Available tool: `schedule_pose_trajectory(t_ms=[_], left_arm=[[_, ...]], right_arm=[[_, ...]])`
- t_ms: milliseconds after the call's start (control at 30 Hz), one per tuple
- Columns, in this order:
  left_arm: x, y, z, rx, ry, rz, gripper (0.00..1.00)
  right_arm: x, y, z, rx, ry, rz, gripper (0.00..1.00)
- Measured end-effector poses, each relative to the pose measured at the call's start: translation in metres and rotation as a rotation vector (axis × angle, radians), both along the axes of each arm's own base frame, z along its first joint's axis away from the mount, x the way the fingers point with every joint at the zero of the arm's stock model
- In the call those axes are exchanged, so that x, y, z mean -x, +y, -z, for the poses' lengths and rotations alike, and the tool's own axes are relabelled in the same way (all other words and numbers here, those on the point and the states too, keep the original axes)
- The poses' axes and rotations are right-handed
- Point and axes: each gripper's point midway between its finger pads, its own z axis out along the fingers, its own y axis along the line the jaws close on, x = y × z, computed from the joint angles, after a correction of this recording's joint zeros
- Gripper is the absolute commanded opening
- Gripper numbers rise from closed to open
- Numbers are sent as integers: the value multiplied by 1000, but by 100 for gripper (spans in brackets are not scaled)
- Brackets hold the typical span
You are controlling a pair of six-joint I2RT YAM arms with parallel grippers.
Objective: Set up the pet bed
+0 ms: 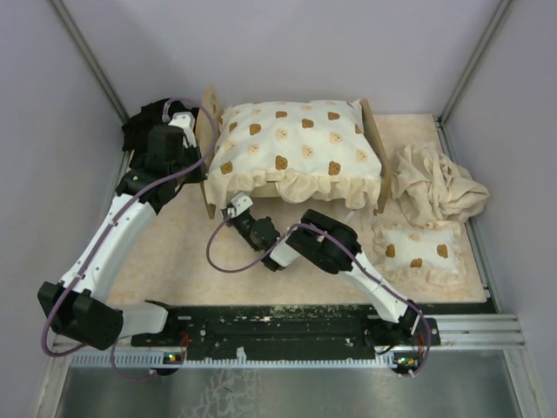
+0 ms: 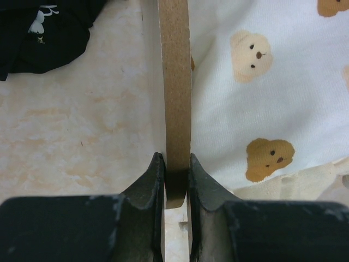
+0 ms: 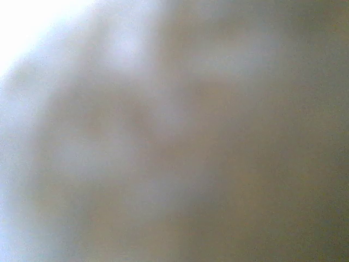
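Observation:
The pet bed stands at the back of the table, its light-wood end boards [image 1: 208,148] upright at both ends. A cream frilled cover with brown bear prints [image 1: 296,144] lies puffed over the whole top. My left gripper [image 2: 175,164] is shut on the bed's left end board [image 2: 175,82], one finger on each face of the thin wood. In the top view my right gripper [image 1: 237,205] is at the bed's front left corner, just under the frill. The right wrist view is a blur of pale cloth, so its fingers do not show.
A small cream cushion with brown prints [image 1: 419,248] lies at the front right. A crumpled plain beige cloth [image 1: 435,187] sits beside the bed's right end. Grey walls close in both sides. A black shape [image 2: 43,33] lies left of the board.

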Motion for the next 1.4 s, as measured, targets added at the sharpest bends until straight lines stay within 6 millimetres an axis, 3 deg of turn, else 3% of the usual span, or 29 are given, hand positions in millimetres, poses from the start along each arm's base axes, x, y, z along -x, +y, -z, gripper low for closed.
schedule_pose_trajectory(t_ms=[67, 367, 467, 633, 933, 1200, 1300, 1400], left_arm=[[0, 0, -1, 3, -3, 0, 0], [-1, 0, -3, 8, -6, -4, 0], [-1, -1, -3, 10, -6, -4, 0], [-2, -1, -3, 16, -6, -7, 0], [-5, -4, -2, 34, -16, -7, 0], [-3, -12, 36, 62, -14, 21, 0], [-5, -15, 38, 74, -27, 29, 0], [-8, -17, 43, 85, -41, 30, 8]], right_arm=[[-1, 0, -2, -1, -5, 2, 0], [-4, 0, -3, 23, -26, 11, 0], [2, -6, 10, 55, -11, 3, 0], [19, -19, 45, 159, 26, -23, 0], [67, -18, 24, 175, 10, -92, 0], [116, -41, 40, 233, 99, -144, 0], [123, -54, 43, 241, 130, -143, 0], [125, -56, 43, 234, 158, -147, 0]])
